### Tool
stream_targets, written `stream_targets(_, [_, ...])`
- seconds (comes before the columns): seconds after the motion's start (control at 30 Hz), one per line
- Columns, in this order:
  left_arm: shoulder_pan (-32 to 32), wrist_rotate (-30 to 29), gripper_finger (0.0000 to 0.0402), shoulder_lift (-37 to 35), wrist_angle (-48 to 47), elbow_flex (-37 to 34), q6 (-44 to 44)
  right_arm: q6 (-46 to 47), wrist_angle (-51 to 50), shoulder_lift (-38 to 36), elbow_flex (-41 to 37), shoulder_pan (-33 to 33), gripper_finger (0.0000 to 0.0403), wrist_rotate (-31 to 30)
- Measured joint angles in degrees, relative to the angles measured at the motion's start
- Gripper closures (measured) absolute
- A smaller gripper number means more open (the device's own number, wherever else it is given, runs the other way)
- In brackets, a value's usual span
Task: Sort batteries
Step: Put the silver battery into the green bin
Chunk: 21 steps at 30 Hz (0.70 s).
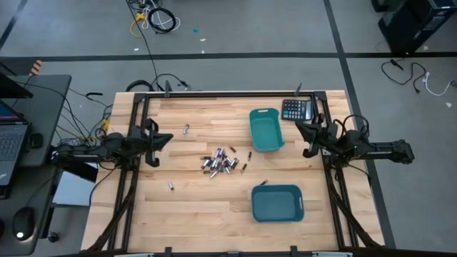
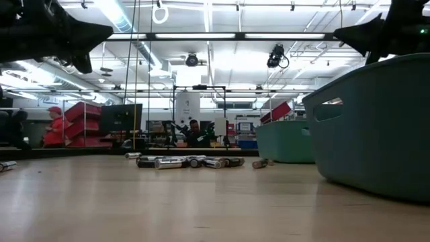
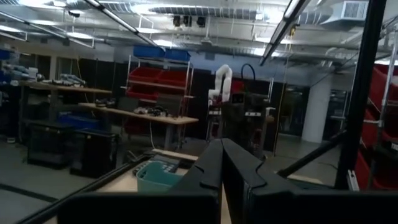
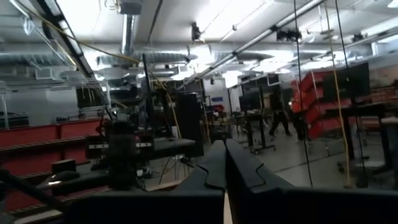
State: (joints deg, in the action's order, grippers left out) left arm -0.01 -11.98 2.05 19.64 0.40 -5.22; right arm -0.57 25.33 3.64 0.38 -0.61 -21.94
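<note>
Batteries [image 1: 220, 163] heaped near table centre, in the high view, with strays flung wide: one at 11 o'clock of the heap [image 1: 186, 129], one at 8 o'clock [image 1: 171, 186], a few dark ones at 3 to 4 o'clock [image 1: 249, 155]. Far bin [image 1: 266, 130] at 2 o'clock of the heap, just beside those dark strays; near bin [image 1: 277, 203] at 4 o'clock, well apart. Calculator [image 1: 295, 109] at the table's far right corner, just beside the far bin. Left gripper [image 1: 169, 139] at 9 o'clock of the heap, raised at the table's left edge, jaws together, holding nothing. Right gripper [image 1: 298, 130] at 3 o'clock, at the right edge just beside the far bin and calculator, jaws together, also holding nothing. Nothing between the left gripper and the heap; far bin between the right gripper and the heap. Pale wood-plank table [image 1: 207, 214], framed by black rails. Laptop [image 1: 10, 139] and mouse [image 1: 22, 223] on a side desk at far left, cables [image 1: 153, 18] on the grey floor beyond. From table height, heap [image 2: 188, 161] lying in a low row mid-table, near bin [image 2: 376, 128] filling the right, far bin [image 2: 285, 140] behind it. Workshop beyond: strip lights overhead, red bins on shelving, a person in red [image 2: 54, 128] at left, another seated straight ahead [image 2: 195, 132].
</note>
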Motion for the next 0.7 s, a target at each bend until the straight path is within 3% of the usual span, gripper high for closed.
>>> stream_targets(0.17, [0.0,-0.38,0.0393,6.97,2.26,0.0,-2.59,-0.7,0.74,3.51,3.28,0.93,0.0402,0.26])
stream_targets(0.3, [0.02,-0.54,0.0393,17.02,7.35,0.0,-5.4,-2.48,0.83,9.44,9.12,2.19,0.0402,1.81])
stream_targets(0.43, [0.02,-5.11,0.0393,27.68,13.19,0.36,-6.0,-6.21,0.82,17.81,14.59,3.86,0.0402,1.95])
stream_targets(0.57, [0.02,-9.08,0.0393,36.7,11.06,3.91,-7.73,-6.96,0.73,25.67,19.17,5.26,0.0402,-0.38])
stream_targets(0.7, [0.04,-13.48,0.0393,43.06,2.96,8.63,-9.77,-6.91,0.62,30.77,23.24,6.37,0.0402,-5.8])
